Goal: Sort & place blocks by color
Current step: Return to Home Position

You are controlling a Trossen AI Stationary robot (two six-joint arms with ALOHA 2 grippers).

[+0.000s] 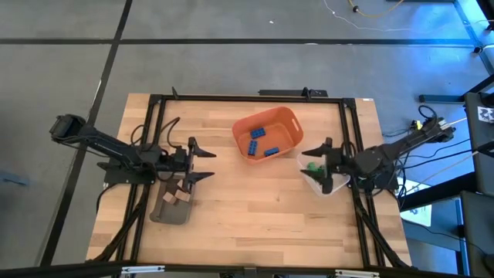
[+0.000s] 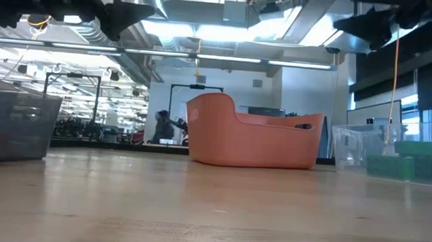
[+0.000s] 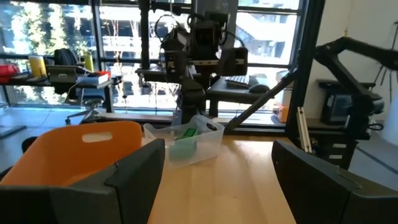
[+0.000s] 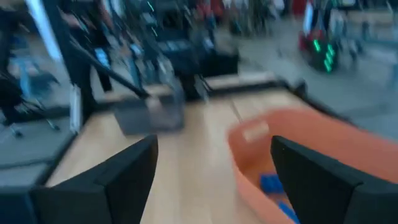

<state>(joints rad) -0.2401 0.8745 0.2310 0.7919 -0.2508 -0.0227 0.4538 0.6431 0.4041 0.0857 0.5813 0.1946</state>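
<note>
From above, the blue blocks (image 1: 261,141) lie in the orange bin (image 1: 290,122) toward the bench's (image 1: 255,220) far edge, the green blocks (image 1: 312,164) in the transparent bin (image 1: 307,180) at its right edge beneath the wide-open right gripper (image 1: 315,168), and the tan blocks (image 1: 179,198) in the grey-brown tray (image 1: 164,214) by the part-open left gripper (image 1: 210,164). The right gripper's fingers are, I judge, too high to snag the clear wall and tip it. At table height, bare pale wood runs to a bright workshop (image 2: 78,93) where a person (image 2: 161,126) stands, and both wrist views show jaws spread, nothing held.
</note>
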